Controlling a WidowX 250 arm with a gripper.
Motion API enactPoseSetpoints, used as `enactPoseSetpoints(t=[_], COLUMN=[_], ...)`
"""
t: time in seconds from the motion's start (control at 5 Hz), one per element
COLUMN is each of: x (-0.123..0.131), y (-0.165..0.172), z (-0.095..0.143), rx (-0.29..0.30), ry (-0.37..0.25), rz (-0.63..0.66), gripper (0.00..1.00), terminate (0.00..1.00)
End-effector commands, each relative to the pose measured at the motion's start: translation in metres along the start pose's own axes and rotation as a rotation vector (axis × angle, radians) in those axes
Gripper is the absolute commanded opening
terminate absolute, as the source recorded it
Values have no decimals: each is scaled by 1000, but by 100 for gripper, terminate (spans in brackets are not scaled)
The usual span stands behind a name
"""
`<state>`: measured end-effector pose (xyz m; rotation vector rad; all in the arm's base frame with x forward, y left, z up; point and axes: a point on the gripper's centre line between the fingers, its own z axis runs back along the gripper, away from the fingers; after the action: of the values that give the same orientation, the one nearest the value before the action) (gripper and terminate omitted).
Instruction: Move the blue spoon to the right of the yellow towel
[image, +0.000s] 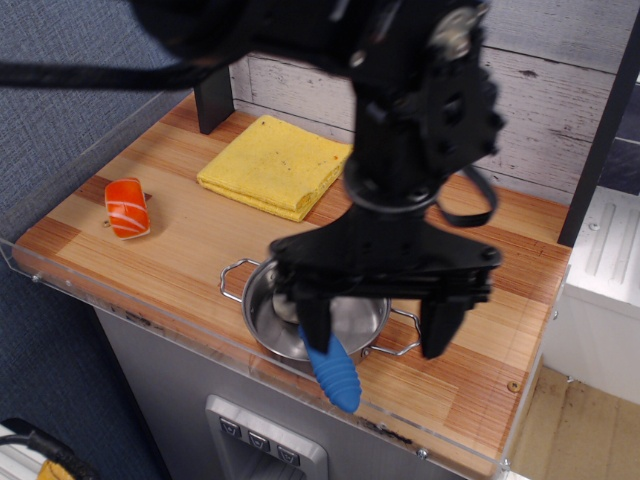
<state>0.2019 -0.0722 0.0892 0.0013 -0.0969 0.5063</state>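
Blue spoon (330, 369) lay in the steel pot (262, 318) at lower centre; I had the gripper (378, 334) above it, jaws spread, approaching. Next I judged: descend, pinch the handle.

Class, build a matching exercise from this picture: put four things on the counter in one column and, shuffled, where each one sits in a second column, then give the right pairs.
Things:
1. blue spoon
2. yellow towel
3. orange-and-white piece
4. gripper

Places:
A. flat at the back of the counter, near the plank wall
B. hanging wide open over the pot
C. alone at the left end of the counter
D. handle sticking out over the pot's front rim

Pairs: 1-D, 2-A, 3-C, 4-B
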Motion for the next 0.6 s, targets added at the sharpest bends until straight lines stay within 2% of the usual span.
enactPoseSetpoints(t=[0.0, 0.4], x=[-3, 1], y=[9, 9], z=[-3, -17], rx=[-47, -28], ry=[-61, -83], rz=[141, 192], gripper=[100, 100], terminate=[0, 0])
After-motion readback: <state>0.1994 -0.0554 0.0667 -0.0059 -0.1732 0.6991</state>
